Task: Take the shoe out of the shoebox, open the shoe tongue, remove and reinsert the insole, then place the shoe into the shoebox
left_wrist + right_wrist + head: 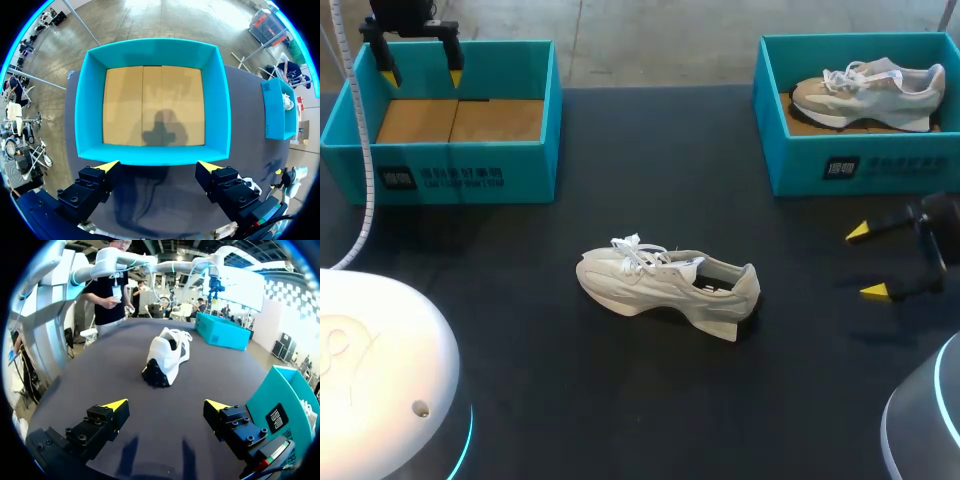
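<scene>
A white sneaker [665, 283] stands upright on the black table [620, 400] near the middle, toe to the left, laces on top; the right wrist view has its heel [165, 360] ahead of the fingers. An empty teal shoebox [450, 110] with a brown cardboard floor sits at the back left. My left gripper [420, 62] hangs open above its front part; in the left wrist view the box [152, 102] lies below its fingers [107, 166]. My right gripper [873, 260] stands open at the right edge, well right of the sneaker, with nothing between its fingertips [115, 405].
A second teal shoebox [855, 150] at the back right holds another pale sneaker [870, 92]; its corner [280, 405] shows beside the right gripper. The left arm's white base [380, 360] fills the front left corner.
</scene>
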